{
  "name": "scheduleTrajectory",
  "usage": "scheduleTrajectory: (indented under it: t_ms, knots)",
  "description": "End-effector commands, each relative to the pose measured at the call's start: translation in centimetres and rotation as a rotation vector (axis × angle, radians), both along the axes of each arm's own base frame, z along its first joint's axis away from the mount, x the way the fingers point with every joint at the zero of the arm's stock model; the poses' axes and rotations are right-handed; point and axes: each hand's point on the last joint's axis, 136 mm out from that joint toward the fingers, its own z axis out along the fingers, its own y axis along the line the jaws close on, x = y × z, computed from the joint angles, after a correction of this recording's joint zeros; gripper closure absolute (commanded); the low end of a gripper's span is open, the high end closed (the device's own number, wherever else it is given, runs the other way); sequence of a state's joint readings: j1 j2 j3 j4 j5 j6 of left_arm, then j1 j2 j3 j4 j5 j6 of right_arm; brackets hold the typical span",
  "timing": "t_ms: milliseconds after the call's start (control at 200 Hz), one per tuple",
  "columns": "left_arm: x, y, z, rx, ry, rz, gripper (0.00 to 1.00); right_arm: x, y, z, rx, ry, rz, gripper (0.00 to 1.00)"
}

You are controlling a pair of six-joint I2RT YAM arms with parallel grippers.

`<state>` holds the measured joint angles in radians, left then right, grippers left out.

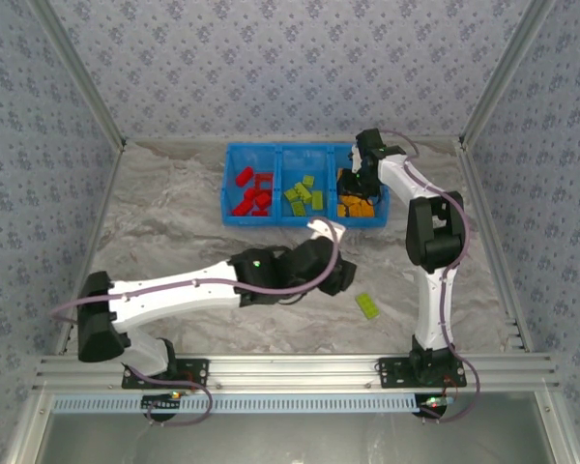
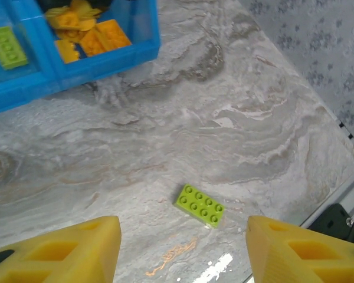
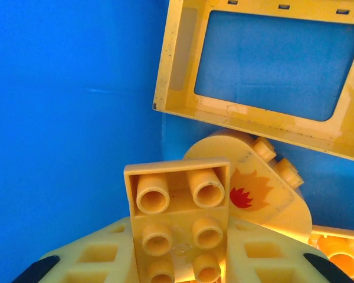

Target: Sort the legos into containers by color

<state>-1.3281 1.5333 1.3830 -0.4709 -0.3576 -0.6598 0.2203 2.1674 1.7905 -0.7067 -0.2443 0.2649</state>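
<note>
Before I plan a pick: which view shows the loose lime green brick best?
The left wrist view: the lime green brick lies flat ahead of the open left gripper, studs countable. The top external view shows it small on the table.

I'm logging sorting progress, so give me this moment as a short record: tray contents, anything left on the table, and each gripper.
Tray: blue tray, three compartments side by side
Left compartment: red bricks
Middle compartment: lime green bricks
Right compartment: orange-yellow bricks
Unsorted: one loose green brick, flat on the table
Left gripper: open, empty, above the table, facing that brick
Right gripper: inside the right compartment, shut on a yellow brick
</note>
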Motion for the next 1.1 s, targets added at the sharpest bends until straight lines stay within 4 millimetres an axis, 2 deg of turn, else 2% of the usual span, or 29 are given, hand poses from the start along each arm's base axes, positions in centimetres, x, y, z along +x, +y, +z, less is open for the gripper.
scheduleTrajectory:
  t_ms: [0,270,390,450,540,730,814,914,979,1094]
  knots:
    - [-0.2,-1.3,2.2,0.048,-0.129,0.001,0.41,0.3,0.4,0.2,0.038,0.013,0.001,0.67]
    - [-0.7,-3.9,2.2,0.241,-0.271,0.013,0.41,0.4,0.5,-0.3,0.060,0.030,0.002,0.65]
    - [-0.8,-4.5,2.2,0.235,-0.266,0.001,0.41,0.4,0.5,0.1,0.067,0.027,0.003,0.54]
    - [-0.9,-4.5,2.2,0.236,-0.265,-0.002,0.41,0.4,0.4,0.9,0.070,0.014,0.000,0.46]
    - [-0.9,-4.4,2.1,0.238,-0.259,-0.004,0.40,0.3,0.3,2.8,0.074,-0.022,-0.006,0.42]
    - [-1.2,-4.0,1.6,0.234,-0.239,-0.009,0.40,-0.7,-0.6,8.2,0.064,-0.125,-0.033,0.43]
    - [-1.3,-3.6,1.5,0.222,-0.225,-0.004,0.41,-1.8,-1.2,10.7,0.059,-0.177,-0.046,0.44]
    - [-1.2,-2.9,1.0,0.210,-0.193,-0.007,0.41,-3.8,-2.0,12.8,0.031,-0.218,-0.062,0.44]
    - [-0.9,-2.8,1.1,0.173,-0.175,0.004,0.41,-5.6,-2.7,14.1,0.004,-0.243,-0.082,0.45]
    - [-0.6,-1.7,-0.2,0.154,-0.105,0.012,0.40,-9.7,-4.1,15.3,-0.058,-0.274,-0.140,0.45]
